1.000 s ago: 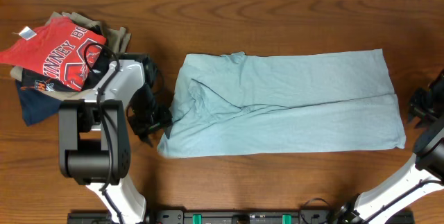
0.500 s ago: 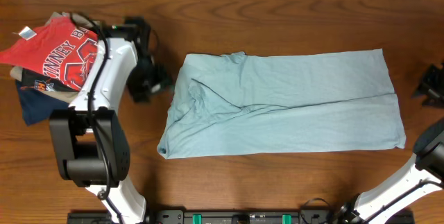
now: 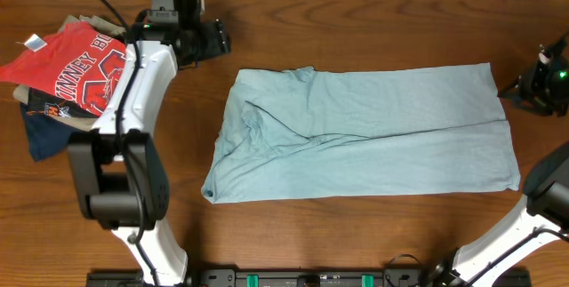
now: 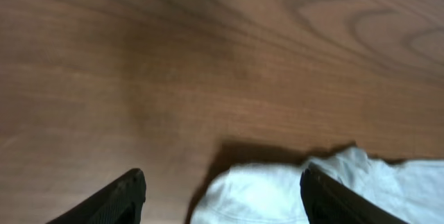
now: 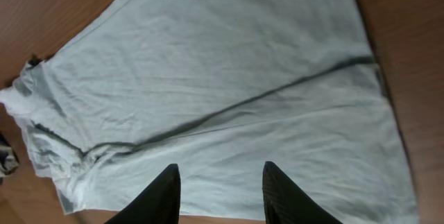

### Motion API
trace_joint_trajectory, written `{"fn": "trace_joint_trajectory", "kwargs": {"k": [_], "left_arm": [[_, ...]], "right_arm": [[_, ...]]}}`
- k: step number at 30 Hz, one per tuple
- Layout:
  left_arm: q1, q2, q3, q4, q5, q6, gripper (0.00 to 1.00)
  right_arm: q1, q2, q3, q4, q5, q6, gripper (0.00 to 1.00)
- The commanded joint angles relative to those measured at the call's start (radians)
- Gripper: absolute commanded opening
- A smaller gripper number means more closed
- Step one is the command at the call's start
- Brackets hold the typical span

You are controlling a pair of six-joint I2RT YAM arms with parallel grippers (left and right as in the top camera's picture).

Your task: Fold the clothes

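The pale blue-grey T-shirt (image 3: 364, 131) lay flat in the middle of the table (image 3: 356, 234), spread as one long band from left to right. A long crease ran along it, and its left end was rumpled into a few soft folds. There was one such shirt.

Off its far left corner, the left gripper (image 3: 218, 38) hung over bare wood, apart from the cloth. In the left wrist view, its two fingers (image 4: 121, 196) stood wide apart with nothing between them. The arm reached from the near edge up past the pile to the far side, its gripper pointing right.

The right gripper (image 3: 524, 91) sat beyond the shirt's far right corner, aimed left. Its fingers (image 5: 163, 196) were parted and empty above the cloth.

At the far left lay one pile of at least four garments: a red shirt (image 3: 80, 65) with white lettering on top, a black garment, a navy garment (image 3: 44, 136) and a khaki garment (image 3: 151, 49) beneath.
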Motion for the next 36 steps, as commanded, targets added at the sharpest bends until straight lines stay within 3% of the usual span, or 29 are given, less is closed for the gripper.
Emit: {"fn": "trace_joint_trajectory", "kwargs": {"k": [1, 10, 17, 19, 21, 24, 25, 36], "left_arm": [[-0.014, 0.061, 0.011, 0.034, 0.019, 0.021, 0.73], [-0.062, 0.151, 0.011, 0.086, 0.019, 0.021, 0.72], [-0.096, 0.209, 0.011, 0.118, 0.018, 0.021, 0.62], [-0.103, 0.222, 0.011, 0.120, 0.018, 0.021, 0.53], [-0.108, 0.228, 0.011, 0.118, 0.018, 0.021, 0.31], [-0.113, 0.229, 0.010, 0.117, 0.019, 0.021, 0.08], [-0.113, 0.229, 0.011, 0.114, 0.019, 0.021, 0.06], [-0.113, 0.087, 0.011, -0.056, 0.023, 0.021, 0.06]], "right_arm": [[0.022, 0.005, 0.018, -0.002, -0.027, -0.022, 0.37], [0.037, 0.005, 0.018, -0.016, -0.027, -0.021, 0.40], [0.037, 0.005, 0.018, -0.032, -0.011, -0.021, 0.39], [0.037, 0.005, 0.018, -0.032, -0.012, -0.021, 0.38], [0.037, 0.005, 0.018, -0.032, -0.012, -0.021, 0.38], [0.037, 0.005, 0.018, -0.031, -0.012, -0.021, 0.37], [0.037, 0.005, 0.018, -0.030, -0.012, -0.021, 0.37], [0.040, 0.005, 0.018, 0.054, 0.043, 0.021, 0.34]]}}
